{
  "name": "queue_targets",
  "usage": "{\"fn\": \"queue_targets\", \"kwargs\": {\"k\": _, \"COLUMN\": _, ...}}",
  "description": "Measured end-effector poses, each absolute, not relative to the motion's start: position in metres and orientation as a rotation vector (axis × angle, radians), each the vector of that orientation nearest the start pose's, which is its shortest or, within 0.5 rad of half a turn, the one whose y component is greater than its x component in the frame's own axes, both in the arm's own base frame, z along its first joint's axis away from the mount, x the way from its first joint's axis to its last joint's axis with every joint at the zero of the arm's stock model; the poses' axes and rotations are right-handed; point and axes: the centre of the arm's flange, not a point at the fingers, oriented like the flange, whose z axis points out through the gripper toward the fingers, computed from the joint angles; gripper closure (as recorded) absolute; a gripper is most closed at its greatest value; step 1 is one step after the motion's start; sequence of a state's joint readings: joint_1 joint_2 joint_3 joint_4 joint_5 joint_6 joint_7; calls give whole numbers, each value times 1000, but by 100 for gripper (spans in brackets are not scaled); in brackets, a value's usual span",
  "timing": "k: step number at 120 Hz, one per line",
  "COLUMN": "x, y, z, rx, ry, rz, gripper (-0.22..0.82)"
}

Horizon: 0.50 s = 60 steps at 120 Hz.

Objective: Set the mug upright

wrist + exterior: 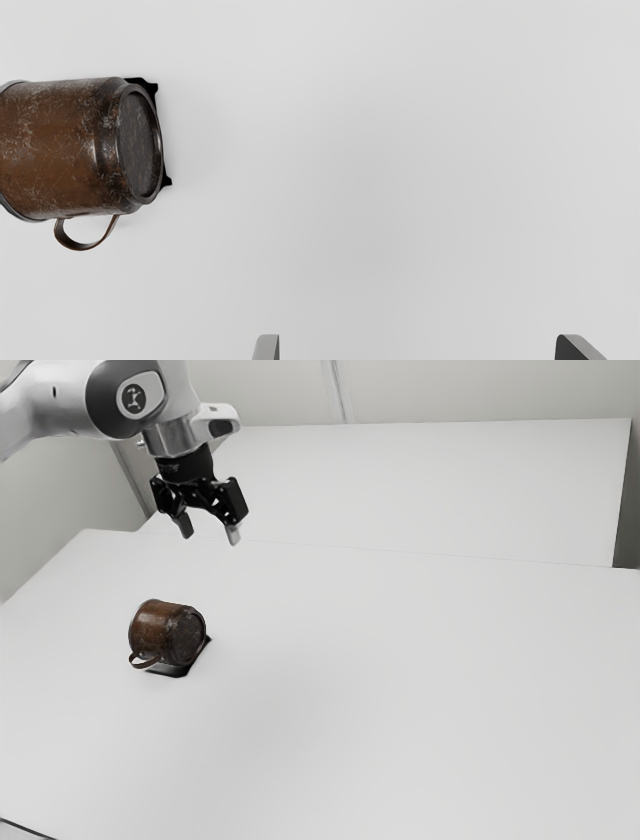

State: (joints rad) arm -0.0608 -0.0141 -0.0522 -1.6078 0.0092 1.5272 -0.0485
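- No words or numbers can be read.
- In the exterior view, a small round badge [133,399] sits on the robot arm [65,412]. The shape inside the badge is too tiny to make out.

Mug [160,628], left of exterior view: brown metal look, scratched, semi-gloss | Mug base [136,145]: dark, scuffed, rim shiny | Handle [80,246]: smooth metal band | Table [400,710]: smooth, matt | Arm [62,410], upper left: smooth, plastic-like shell | Gripper [210,535]: black, low sheen
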Motion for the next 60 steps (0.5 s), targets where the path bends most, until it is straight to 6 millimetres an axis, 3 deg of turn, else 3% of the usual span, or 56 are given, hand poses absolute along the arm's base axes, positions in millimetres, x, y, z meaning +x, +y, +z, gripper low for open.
{"fn": "queue_targets", "kwargs": {"k": 30, "x": 548, "y": -61, "z": 616, "rx": -3126, "ry": 96, "rz": 79, "gripper": 0}}
{"fn": "queue_targets", "kwargs": {"k": 45, "x": 559, "y": -60, "z": 609, "rx": -3125, "ry": 92, "rz": 92, "gripper": 0}}
{"fn": "queue_targets", "kwargs": {"k": 60, "x": 569, "y": -35, "z": 604, "rx": -3131, "ry": 23, "rz": 105, "gripper": 0}}
